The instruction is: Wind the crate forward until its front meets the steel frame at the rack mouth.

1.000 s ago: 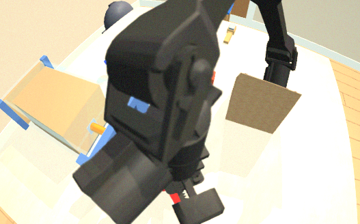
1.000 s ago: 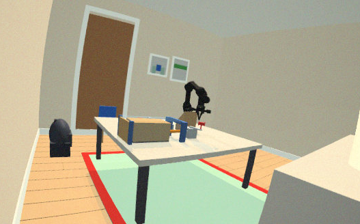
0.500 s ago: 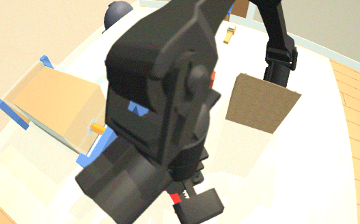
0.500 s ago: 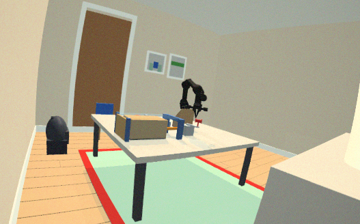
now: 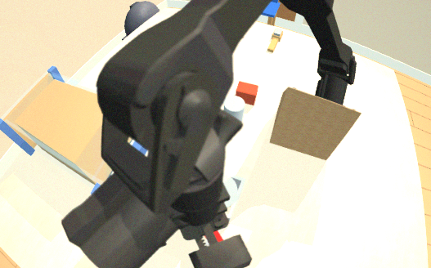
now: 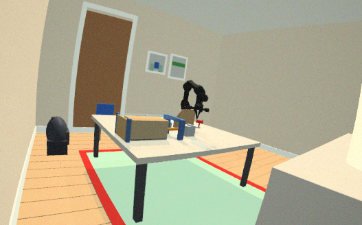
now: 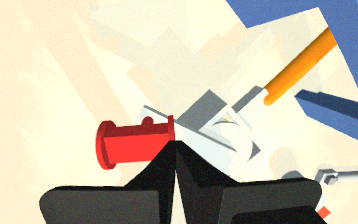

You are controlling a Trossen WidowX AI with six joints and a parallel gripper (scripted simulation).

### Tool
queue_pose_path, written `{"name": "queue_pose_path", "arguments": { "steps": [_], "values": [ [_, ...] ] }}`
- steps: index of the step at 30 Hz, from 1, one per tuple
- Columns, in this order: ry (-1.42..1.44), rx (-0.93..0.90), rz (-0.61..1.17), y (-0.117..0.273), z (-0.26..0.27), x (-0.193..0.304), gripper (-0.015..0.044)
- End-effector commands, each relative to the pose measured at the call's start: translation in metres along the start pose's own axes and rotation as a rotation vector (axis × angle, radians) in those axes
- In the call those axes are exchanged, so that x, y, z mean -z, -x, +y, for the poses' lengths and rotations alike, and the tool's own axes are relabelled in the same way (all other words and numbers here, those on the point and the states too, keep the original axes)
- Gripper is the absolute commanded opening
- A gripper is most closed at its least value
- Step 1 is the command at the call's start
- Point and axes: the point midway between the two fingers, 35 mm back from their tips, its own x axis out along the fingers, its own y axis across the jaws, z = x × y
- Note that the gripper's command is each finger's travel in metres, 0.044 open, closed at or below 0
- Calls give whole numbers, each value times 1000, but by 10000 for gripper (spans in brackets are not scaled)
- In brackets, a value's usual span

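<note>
The winch handle has a red grip [image 7: 137, 144] [image 6: 199, 123] [image 5: 218, 236] and a pale crank arm [image 7: 205, 140], which lies over the top of the grey winch [image 7: 202, 107] [image 6: 189, 130] [image 5: 234, 191]. My gripper [image 7: 175, 146] [image 6: 197, 117] is shut with nothing seen between its tips. The tips are at the grip's inner flange; contact is unclear. The tan crate [image 6: 147, 129] [image 5: 65, 127] sits flat in the cubby. A gap shows between its front and the blue frame [image 6: 181, 129] [image 7: 347, 60]. An orange strap [image 7: 300, 70] [image 6: 173, 129] runs to the winch. The key is hidden.
A brown board [image 5: 312, 124] [image 6: 187, 116] stands behind the winch. A red block [image 5: 247, 93], a white cylinder [image 5: 234, 106] and a wooden tool [image 5: 275, 42] are on the bench. A grey metal tool [image 7: 355, 175] lies near the winch. My arm hides much of the top view.
</note>
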Motion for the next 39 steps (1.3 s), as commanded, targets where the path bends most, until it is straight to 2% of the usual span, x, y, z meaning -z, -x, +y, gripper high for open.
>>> {"name": "queue_pose_path", "arguments": {
  "steps": [1, 5, 11, 16, 33, 39],
  "values": [
    [4, 4, 2, -2, 0, -6, 0],
    [4, 4, 2, 4, 0, -6, 0],
    [0, 3, 2, 48, 0, -3, 0],
    [0, 3, 2, 50, 0, -3, 0],
    [9, -1, -425, 31, 26, 12, 440],
    [9, -1, -430, 30, 26, 13, 440]
  ]
}}
